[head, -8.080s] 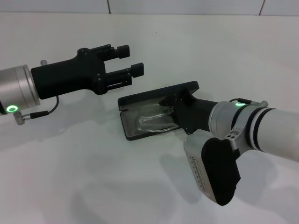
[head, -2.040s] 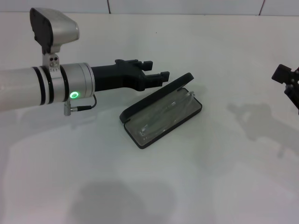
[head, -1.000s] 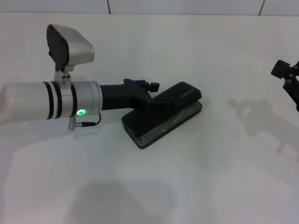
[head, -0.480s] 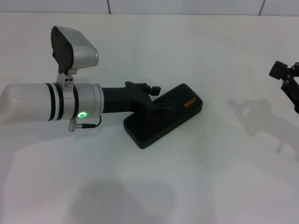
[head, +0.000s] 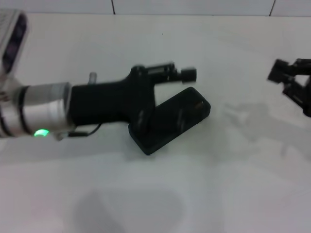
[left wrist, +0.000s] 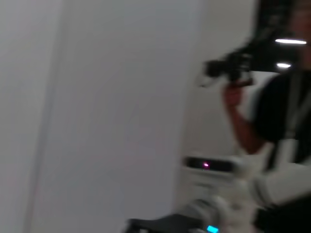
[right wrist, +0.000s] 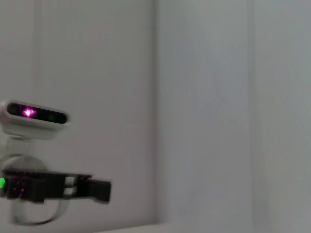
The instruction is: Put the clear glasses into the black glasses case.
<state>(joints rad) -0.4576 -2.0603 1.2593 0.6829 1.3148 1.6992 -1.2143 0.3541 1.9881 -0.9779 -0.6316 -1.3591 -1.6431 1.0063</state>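
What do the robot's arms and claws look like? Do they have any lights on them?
The left arm is a silvery tube with dark rings, a glowing green light and a thin black cable underneath. Its claw, the left gripper, is chunky matte black with blocky fingers. The right gripper is black and blocky too, showing only at the edge.

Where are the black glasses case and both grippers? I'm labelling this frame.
black glasses case (head: pixel 182 114): head view, on its closed lid.
left gripper (head: pixel 170 85): head view, between its fingertips above the case.
right gripper (head: pixel 284 80): head view, between its fingertips.
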